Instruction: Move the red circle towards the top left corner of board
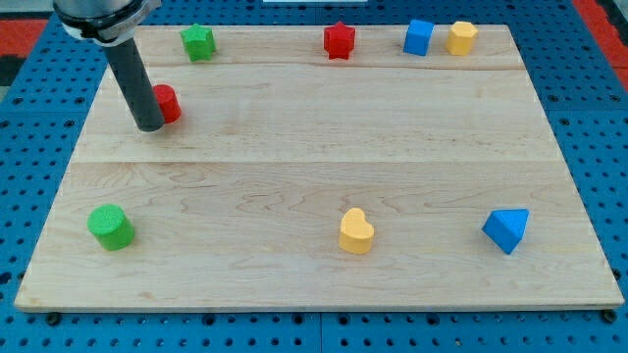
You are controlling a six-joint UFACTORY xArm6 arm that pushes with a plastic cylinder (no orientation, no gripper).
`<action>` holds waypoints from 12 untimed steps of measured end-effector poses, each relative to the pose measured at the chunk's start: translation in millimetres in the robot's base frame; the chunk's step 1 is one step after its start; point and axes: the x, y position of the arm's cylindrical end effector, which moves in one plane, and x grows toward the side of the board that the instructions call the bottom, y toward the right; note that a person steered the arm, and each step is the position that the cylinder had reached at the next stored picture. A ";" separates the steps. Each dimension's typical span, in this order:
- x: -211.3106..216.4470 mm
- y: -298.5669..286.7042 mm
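The red circle lies on the wooden board at the view's upper left, partly hidden behind my rod. My tip rests on the board just to the left of and slightly below the red circle, touching or almost touching it. The board's top left corner lies above and a little left of the red circle.
A green star, a red star, a blue cube and a yellow hexagon line the top edge. A green circle, a yellow heart and a blue triangle sit near the bottom.
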 end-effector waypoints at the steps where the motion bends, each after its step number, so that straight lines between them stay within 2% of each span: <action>1: -13.4 19.5; 2: -54.9 33.8; 4: -115.6 19.8; 6: -121.0 -41.6; 7: -83.4 -42.4; 8: -82.5 -90.6; 9: -85.4 -105.1; 10: -109.3 -104.7; 12: -115.8 -93.8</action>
